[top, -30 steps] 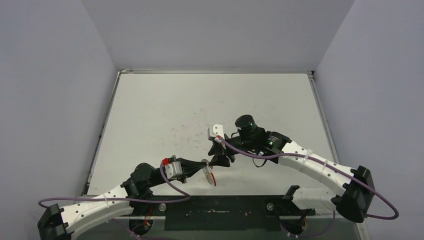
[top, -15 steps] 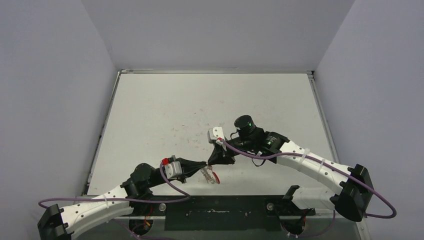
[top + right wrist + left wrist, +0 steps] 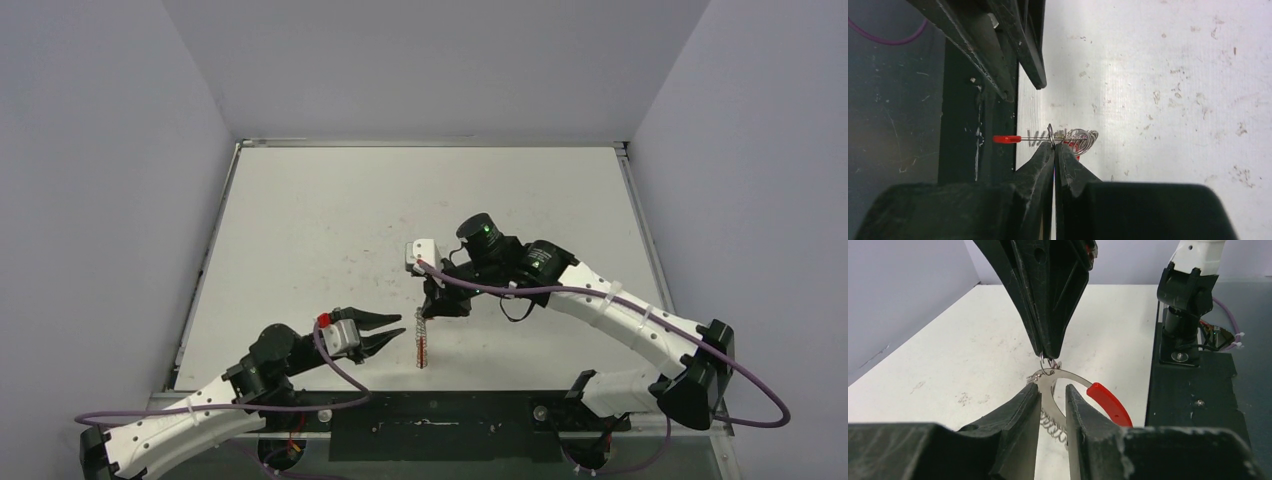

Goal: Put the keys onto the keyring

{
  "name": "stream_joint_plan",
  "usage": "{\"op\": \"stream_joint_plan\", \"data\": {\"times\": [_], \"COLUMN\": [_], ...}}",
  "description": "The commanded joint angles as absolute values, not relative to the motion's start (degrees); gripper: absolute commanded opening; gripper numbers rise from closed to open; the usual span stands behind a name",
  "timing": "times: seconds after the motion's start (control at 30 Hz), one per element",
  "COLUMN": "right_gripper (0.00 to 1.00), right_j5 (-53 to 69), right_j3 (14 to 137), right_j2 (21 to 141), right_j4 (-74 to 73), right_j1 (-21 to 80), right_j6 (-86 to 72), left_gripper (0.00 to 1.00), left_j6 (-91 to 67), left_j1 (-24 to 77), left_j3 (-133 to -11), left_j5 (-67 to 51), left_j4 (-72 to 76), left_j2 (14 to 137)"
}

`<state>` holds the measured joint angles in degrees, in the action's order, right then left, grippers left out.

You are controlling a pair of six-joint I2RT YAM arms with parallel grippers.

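Over white table: pinching hanging keyring with right gripper, holding left gripper parted just beside it.

My jaws parted; silvery coiled-wire keyring with red sleeve visible through the gap. Right arm's black jaws pinch its top.

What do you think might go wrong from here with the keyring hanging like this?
The right end effector pinches the keyring only by a small loop at its tips, so it might slip and drop to the table. The left end effector is open, short of the ring; the hanging ring could swing or twist, and closing might miss.
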<state>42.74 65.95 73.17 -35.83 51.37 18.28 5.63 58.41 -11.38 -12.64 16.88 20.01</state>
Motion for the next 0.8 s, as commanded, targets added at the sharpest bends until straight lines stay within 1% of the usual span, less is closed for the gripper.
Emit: {"op": "stream_joint_plan", "data": {"times": [0.0, 0.27, 0.37, 0.6, 0.77], "right_gripper": [0.0, 0.0, 0.0, 0.0, 0.0], "right_j5": [33.3, 22.1, 22.6, 25.3, 25.6], "right_j3": [72.9, 82.7, 85.8, 85.6, 85.6], "right_j2": [75.4, 83.9, 86.8, 87.4, 87.8], "right_j4": [-47.2, -56.6, -58.9, -56.9, -56.7], "right_j1": [53.9, 60.0, 60.5, 61.1, 61.3], "right_j6": [20.0, 16.2, 15.1, 14.3, 14.3], "left_gripper": [0.24, 0.24, 0.26, 0.28, 0.24], "left_j6": [8.0, 9.6, 9.7, 9.5, 9.1], "left_j1": [58.6, 58.6, 58.8, 59.3, 59.6], "left_j3": [-17.4, -22.2, -22.5, -21.2, -20.7], "left_j5": [-11.0, -13.8, -14.4, -14.5, -14.7], "left_j4": [7.2, 4.9, 6.3, 10.7, 11.9], "left_j2": [20.7, 29.9, 33.0, 35.3, 36.2]}}
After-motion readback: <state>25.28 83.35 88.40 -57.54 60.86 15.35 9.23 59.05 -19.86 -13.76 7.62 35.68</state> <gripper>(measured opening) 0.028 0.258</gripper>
